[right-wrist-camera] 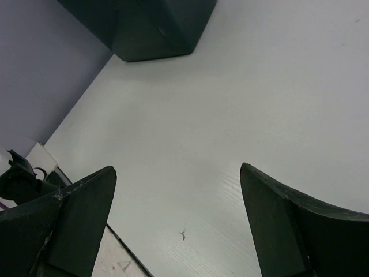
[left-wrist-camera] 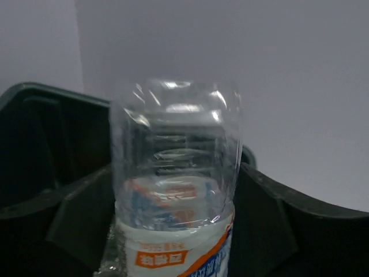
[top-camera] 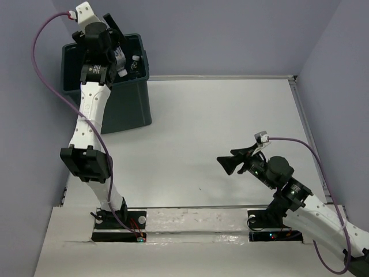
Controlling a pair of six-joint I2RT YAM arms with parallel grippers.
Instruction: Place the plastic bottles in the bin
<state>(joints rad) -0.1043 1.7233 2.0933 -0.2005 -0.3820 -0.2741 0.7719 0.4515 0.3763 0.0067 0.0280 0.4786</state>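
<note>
My left gripper (top-camera: pixel 117 56) is over the open top of the dark bin (top-camera: pixel 130 109) at the table's far left. It is opening around a clear plastic bottle (left-wrist-camera: pixel 173 173) with a white-and-orange label, between both fingers (left-wrist-camera: pixel 81 222). The bin's rim (left-wrist-camera: pixel 34 92) shows behind the bottle in the left wrist view. Another bottle with a white cap (top-camera: pixel 135 60) lies inside the bin. My right gripper (top-camera: pixel 228 163) is open and empty, above the bare table at the near right. In the right wrist view its fingers (right-wrist-camera: pixel 81 213) stand wide apart, with the bin's lower corner (right-wrist-camera: pixel 150 29) far ahead.
The white table (top-camera: pixel 230 127) is bounded by purple-grey walls at the back and both sides. The bin stands against the back left corner. A taped strip (top-camera: pixel 190 222) runs along the near edge between the arm bases.
</note>
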